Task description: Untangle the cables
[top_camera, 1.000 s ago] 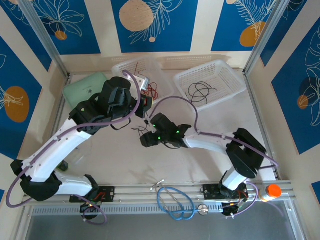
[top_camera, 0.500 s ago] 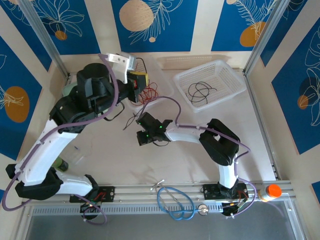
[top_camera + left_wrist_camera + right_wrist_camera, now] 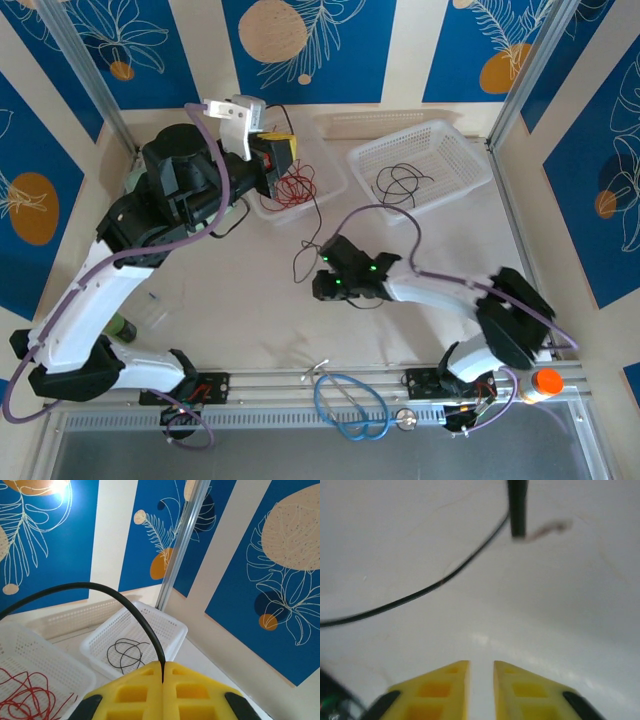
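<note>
My left gripper (image 3: pixel 278 152) is raised over the left white basket (image 3: pixel 330 180) and is shut on a black cable (image 3: pixel 305 245). That cable hangs down to the table in front of my right gripper (image 3: pixel 318 289). In the left wrist view the cable (image 3: pixel 127 605) arcs up out of the closed yellow fingers (image 3: pixel 135 690). Red cables (image 3: pixel 295 188) lie in the left basket, and black cables (image 3: pixel 400 183) lie in the right basket (image 3: pixel 455 150). My right gripper (image 3: pixel 481 664) hovers low over the table, slightly open and empty. The black cable (image 3: pixel 420 596) trails just ahead of it.
A blue cable loop (image 3: pixel 350 405) lies on the front rail. An orange-capped bottle (image 3: pixel 545 383) stands at the front right corner. Metal frame posts (image 3: pixel 525 80) and walls close in the back and sides.
My left gripper lifted up and back over the left basket, pulling the black cable out of the tangle. The right gripper closed, then parted slightly and shifted right; the red cables now lie in the basket.
</note>
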